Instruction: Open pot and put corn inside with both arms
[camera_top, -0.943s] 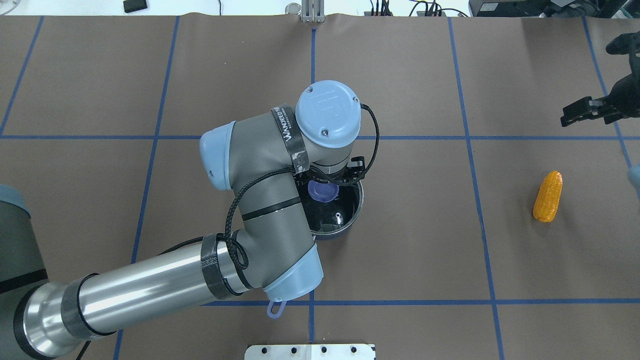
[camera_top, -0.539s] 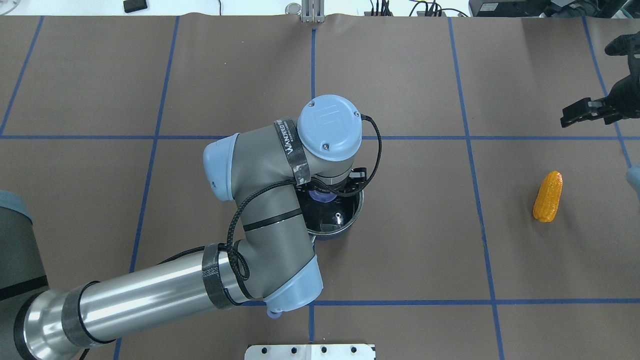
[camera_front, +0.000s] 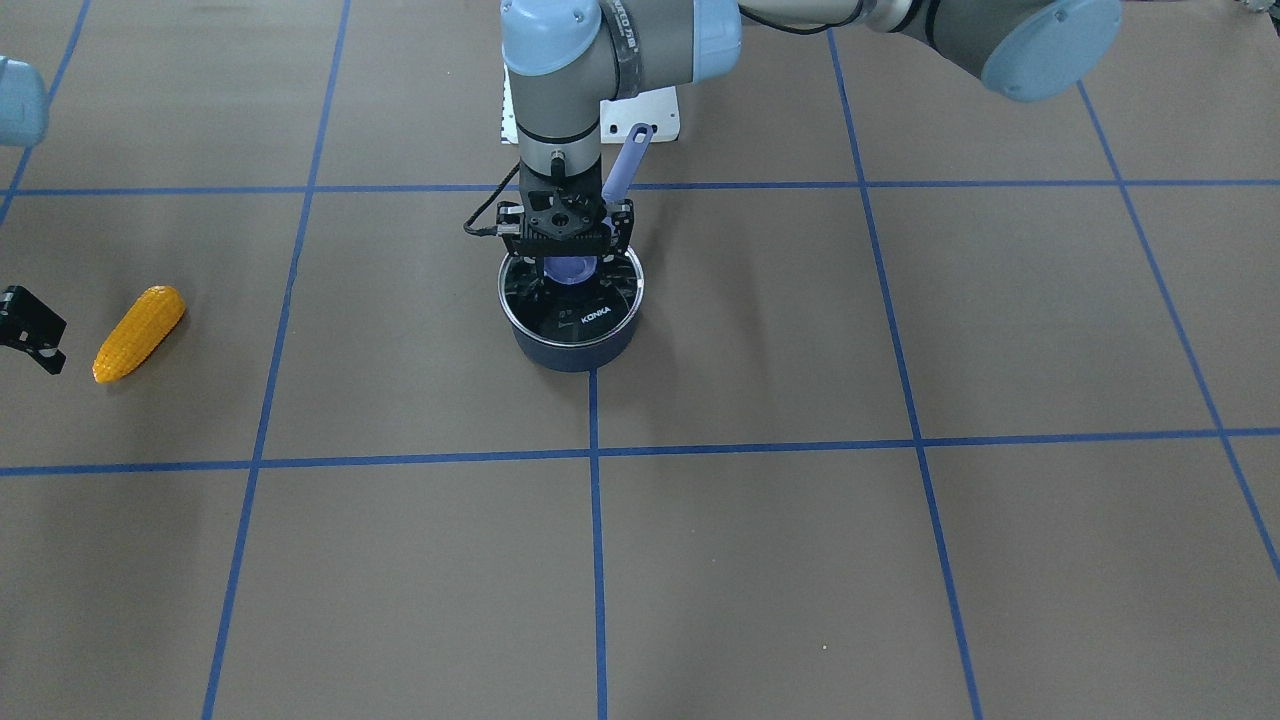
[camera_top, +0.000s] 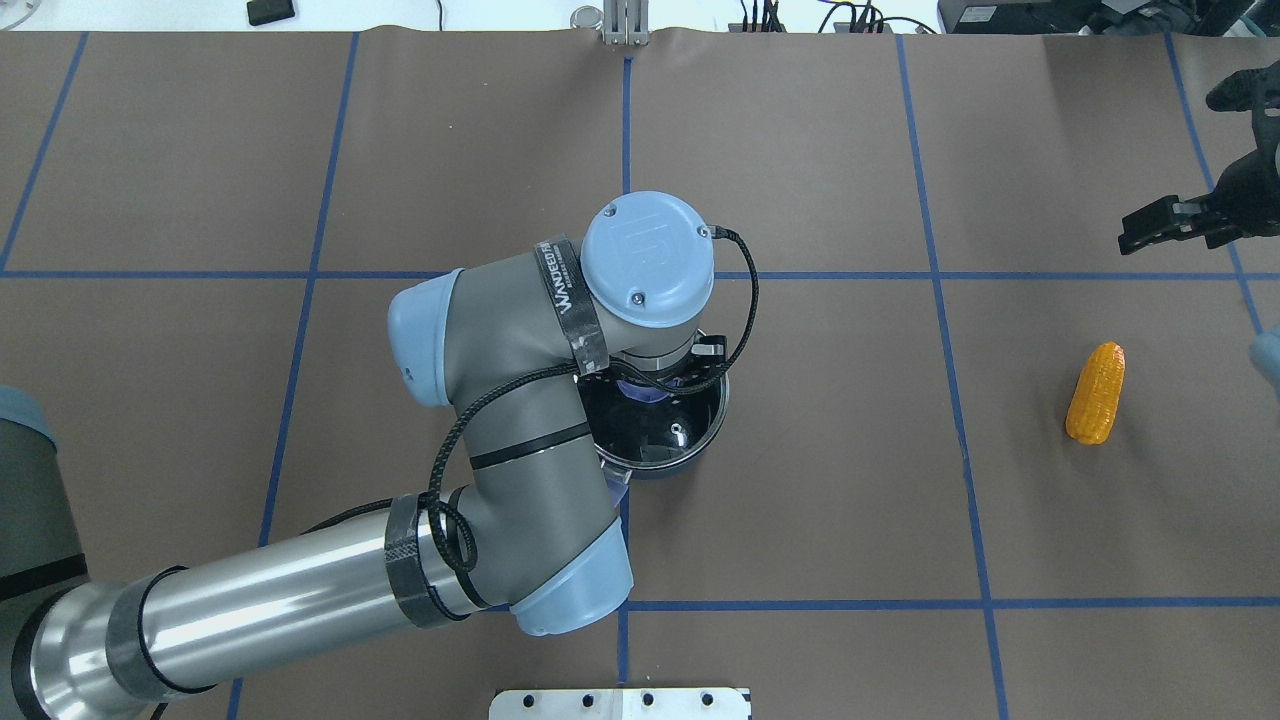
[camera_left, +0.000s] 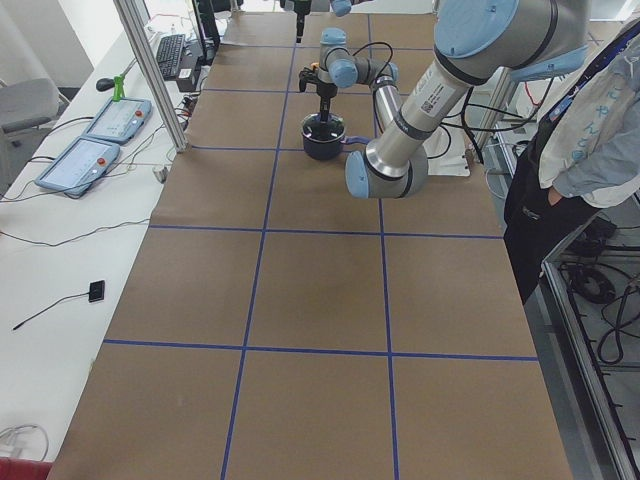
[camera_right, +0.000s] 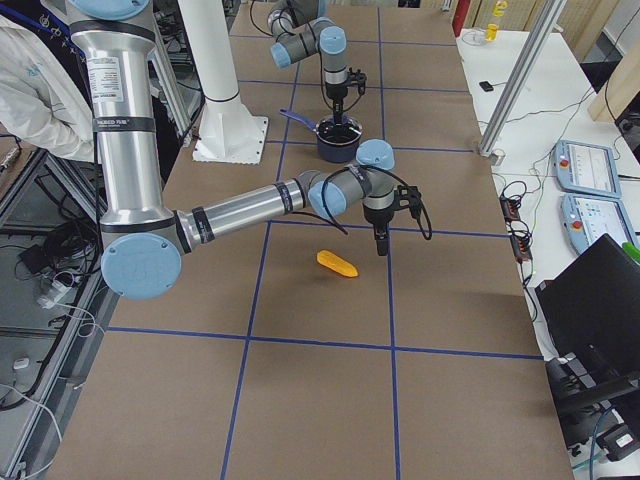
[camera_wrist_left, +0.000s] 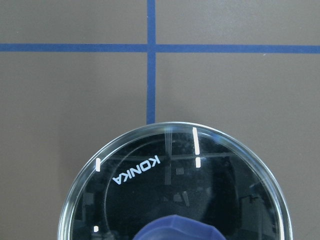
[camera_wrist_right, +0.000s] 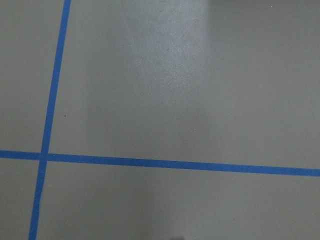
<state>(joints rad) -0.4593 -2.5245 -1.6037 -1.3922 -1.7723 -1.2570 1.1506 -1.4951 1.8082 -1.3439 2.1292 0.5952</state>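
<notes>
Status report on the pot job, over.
Left pincer over lid knob, grip unclear. Right pincer beside corn, not touching. Lid on pot; nothing between corn and pot.

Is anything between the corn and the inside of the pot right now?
Yes: the glass lid sits on the pot, closing it. Nothing else visible lies on the table between corn and pot.

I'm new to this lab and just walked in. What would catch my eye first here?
The left gripper hangs over the pot at the centre of the table, straddling the purple knob of the lid. Next, the bright orange corn lies alone on the robot's right, near the right gripper.
</notes>
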